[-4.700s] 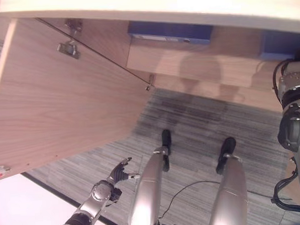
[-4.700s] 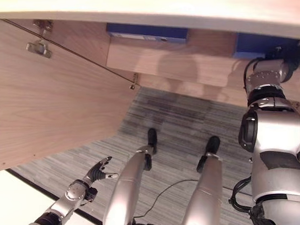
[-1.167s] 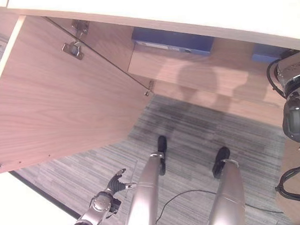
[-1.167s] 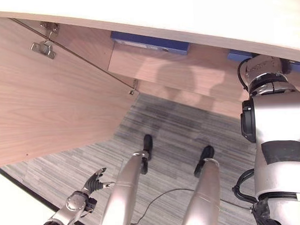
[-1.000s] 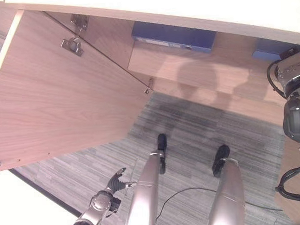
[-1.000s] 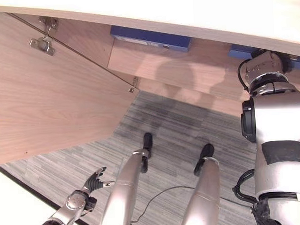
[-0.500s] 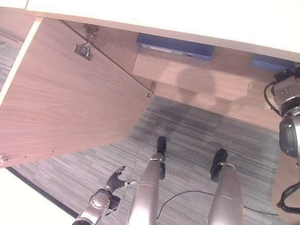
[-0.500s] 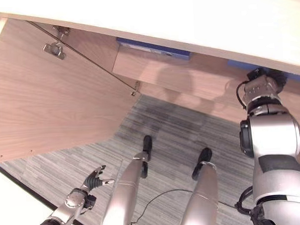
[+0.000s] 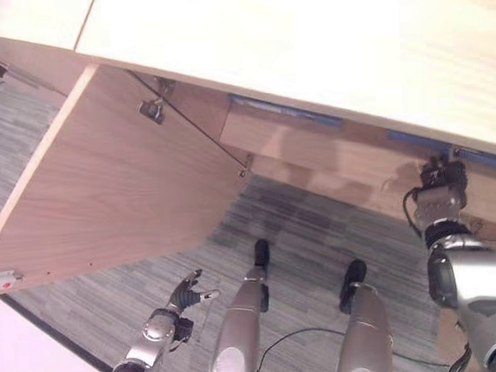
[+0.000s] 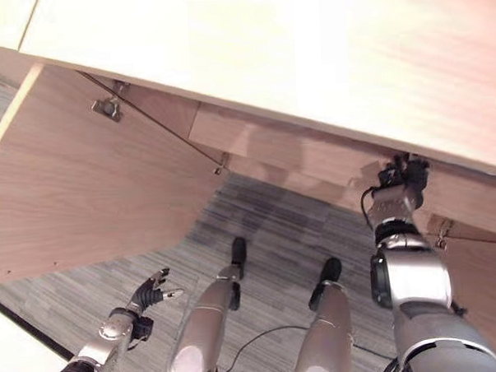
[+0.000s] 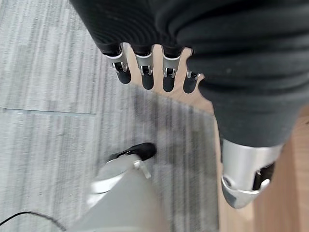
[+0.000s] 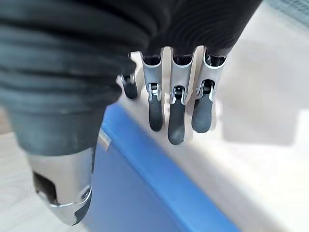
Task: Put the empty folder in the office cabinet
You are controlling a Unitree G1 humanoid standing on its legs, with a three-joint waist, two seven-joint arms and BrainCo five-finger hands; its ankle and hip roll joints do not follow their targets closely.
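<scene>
Folder [image 12: 145, 188], blue, lies inside the cabinet [image 9: 312, 146] under its pale top, at the frame's upper right. Cabinet door [image 9: 108, 192] stands swung wide at the left. Right hand [image 12: 176, 113], fingers [image 12: 203, 113] straight and released, hangs above the folder. Left hand [image 9: 183, 293], fingers loose, hangs over the carpet [image 9: 80, 304] at lower left.

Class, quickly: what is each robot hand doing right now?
Left hand: open, fingers straight, holding nothing, above the carpet.
Right hand: open, fingers straight, just above the blue folder, not gripping it.
</scene>
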